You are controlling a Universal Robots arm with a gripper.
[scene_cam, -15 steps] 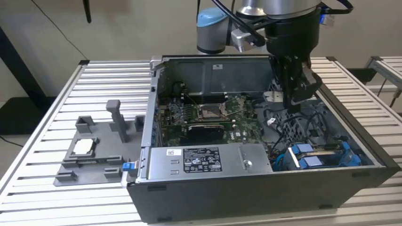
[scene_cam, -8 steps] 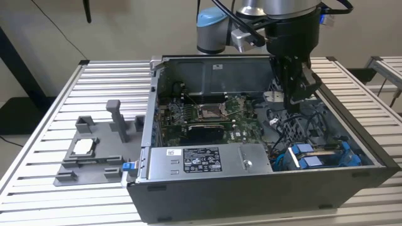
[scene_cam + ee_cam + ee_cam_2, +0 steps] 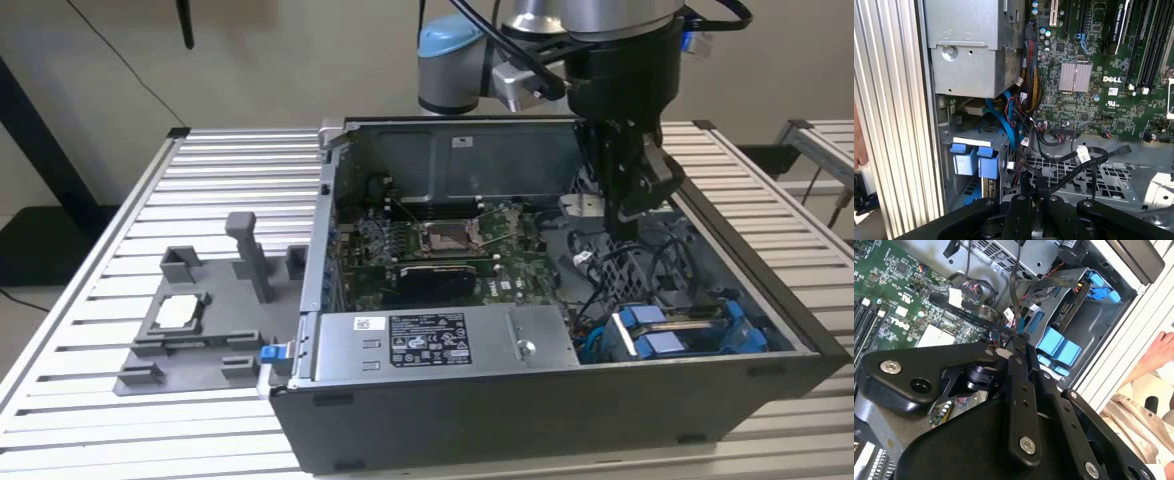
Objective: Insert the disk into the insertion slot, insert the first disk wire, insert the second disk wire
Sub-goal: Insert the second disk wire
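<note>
Hung inside the open computer case, the black gripper, low over the cable tangle beside the motherboard. Sat already in the insertion slot, the disk (blue tabs showing). Lay beside the case on the desk, a grey fixture tray.

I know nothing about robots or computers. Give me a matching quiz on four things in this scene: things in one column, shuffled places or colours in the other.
Things:
1. disk
2. power-supply box
3. fixture tray
4. circuit board

Places or colours:
A. green, lying flat in the middle of the computer case
B. outside the case, on the slatted table, at the exterior view's left
C. in a blue carrier, in the case's near corner at the exterior view's right
D. grey metal with a white label, along the case's near wall

Pairs: 1-C, 2-D, 3-B, 4-A
</note>
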